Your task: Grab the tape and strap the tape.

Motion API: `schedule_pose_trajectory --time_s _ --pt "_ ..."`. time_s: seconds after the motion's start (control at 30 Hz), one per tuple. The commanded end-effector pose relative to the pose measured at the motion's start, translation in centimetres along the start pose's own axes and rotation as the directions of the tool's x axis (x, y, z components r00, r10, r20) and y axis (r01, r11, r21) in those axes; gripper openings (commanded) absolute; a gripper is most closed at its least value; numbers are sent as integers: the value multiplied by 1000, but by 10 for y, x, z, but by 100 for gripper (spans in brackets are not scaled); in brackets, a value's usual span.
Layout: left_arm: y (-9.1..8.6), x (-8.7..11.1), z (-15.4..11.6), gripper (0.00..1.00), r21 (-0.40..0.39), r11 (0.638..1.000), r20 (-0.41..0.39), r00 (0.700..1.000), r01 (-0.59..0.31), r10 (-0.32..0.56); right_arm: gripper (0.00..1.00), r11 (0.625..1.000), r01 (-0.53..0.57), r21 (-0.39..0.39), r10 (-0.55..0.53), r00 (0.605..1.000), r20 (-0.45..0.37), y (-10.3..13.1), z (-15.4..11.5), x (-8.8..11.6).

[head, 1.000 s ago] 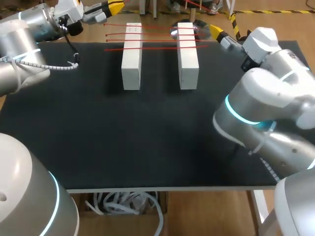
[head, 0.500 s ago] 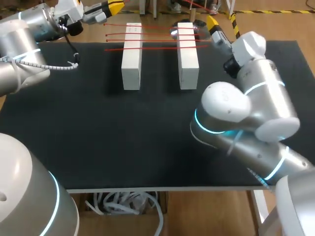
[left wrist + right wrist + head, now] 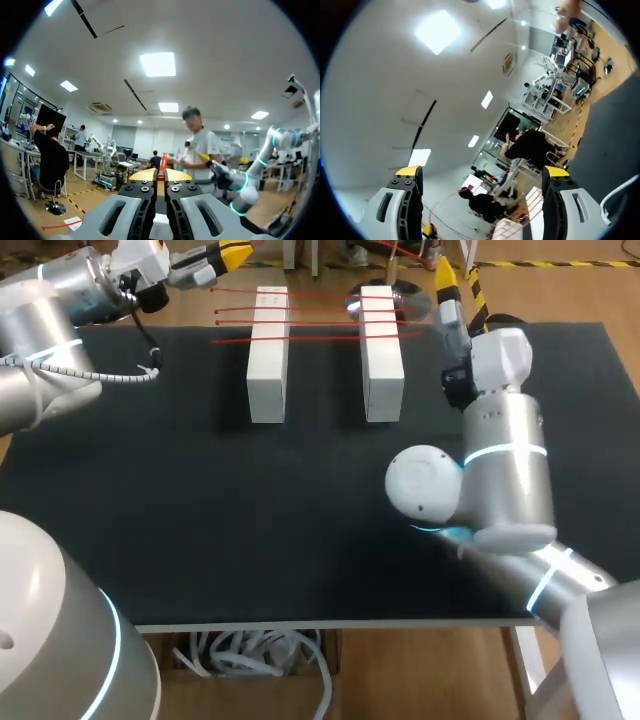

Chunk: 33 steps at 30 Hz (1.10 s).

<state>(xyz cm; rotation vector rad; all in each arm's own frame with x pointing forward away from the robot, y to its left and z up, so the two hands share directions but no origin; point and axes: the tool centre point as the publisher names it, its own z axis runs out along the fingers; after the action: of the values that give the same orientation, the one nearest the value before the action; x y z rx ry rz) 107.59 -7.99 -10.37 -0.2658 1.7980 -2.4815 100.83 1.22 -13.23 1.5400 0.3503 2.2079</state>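
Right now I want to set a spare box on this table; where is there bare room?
The near half of the black mat is bare, from the two white blocks to the front edge, left of the right arm. The far edge is crowded: red tape over both blocks, a stool base on the floor behind them, the left pincer and right pincer.

we find open bench [image 3: 200,520] near and left; left block [image 3: 268,365], right block [image 3: 382,365], red tape strands [image 3: 320,337] bridging them and our right arm [image 3: 505,470] bar the far side
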Motion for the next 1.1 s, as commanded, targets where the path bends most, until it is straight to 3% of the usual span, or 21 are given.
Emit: schedule_pose_trajectory --time_s 0.03,0.5,0.6,0.7,0.8,0.93,1.1 --pt "0 1 0 0 1 1000 2 1000 -1 1 100 898 -229 -376 136 956 -259 -3 0 0" --pt "0 1 0 0 1 1000 2 1000 -1 1 100 794 -431 -429 369 902 -224 14 -14 42" --pt "0 1 0 0 1 1000 2 1000 -1 1 100 767 -441 -466 407 896 -177 19 -21 35" --pt "0 1 0 0 1 1000 2 1000 -1 1 100 743 -410 -529 457 888 -47 21 -28 19" --pt "0 1 0 0 1 1000 2 1000 -1 1 100 738 -400 -543 485 874 16 21 -31 15" --pt "0 1 0 0 1 1000 2 1000 -1 1 100 772 -389 -502 494 865 89 20 -31 17" --pt "0 1 0 0 1 1000 2 1000 -1 1 100 768 -422 -482 525 845 98 28 -26 23"
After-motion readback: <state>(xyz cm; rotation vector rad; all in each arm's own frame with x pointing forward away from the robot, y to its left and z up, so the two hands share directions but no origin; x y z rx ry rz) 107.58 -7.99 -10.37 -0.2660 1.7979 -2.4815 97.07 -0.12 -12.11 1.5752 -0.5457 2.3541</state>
